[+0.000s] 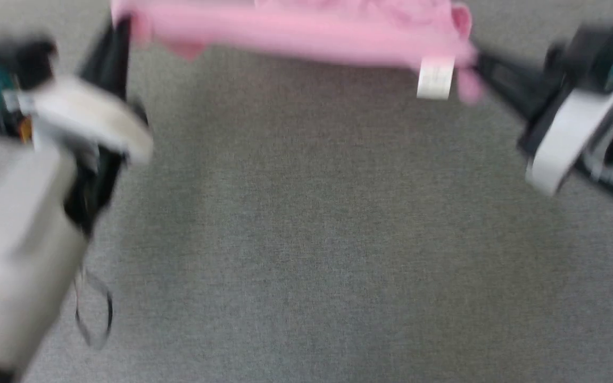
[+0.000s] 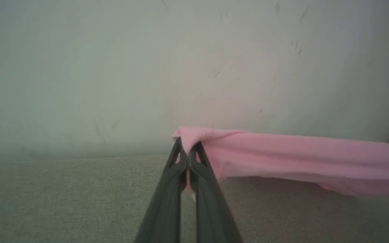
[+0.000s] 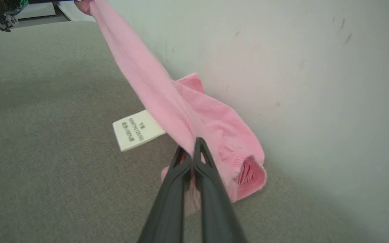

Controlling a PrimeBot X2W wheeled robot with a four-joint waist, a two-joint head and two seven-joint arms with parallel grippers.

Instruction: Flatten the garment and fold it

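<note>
Head view is motion-blurred: the garment (image 1: 296, 32) is strung as a taut band between both grippers. The left gripper (image 2: 187, 145) has its fingers pinched together on one end of the band and points toward the wall (image 2: 147, 67). Its pale forearm (image 1: 14, 255) reaches in steeply behind it. The right gripper (image 3: 189, 145) is clamped tight on the other end, angled at the wall base. The held edge is lifted off the grey cloth surface (image 1: 306, 239). The rest of the garment hangs down and bunches on that surface, right against the wall base. A white label (image 3: 137, 130) dangles from the held edge on the side away from the wall.
</note>
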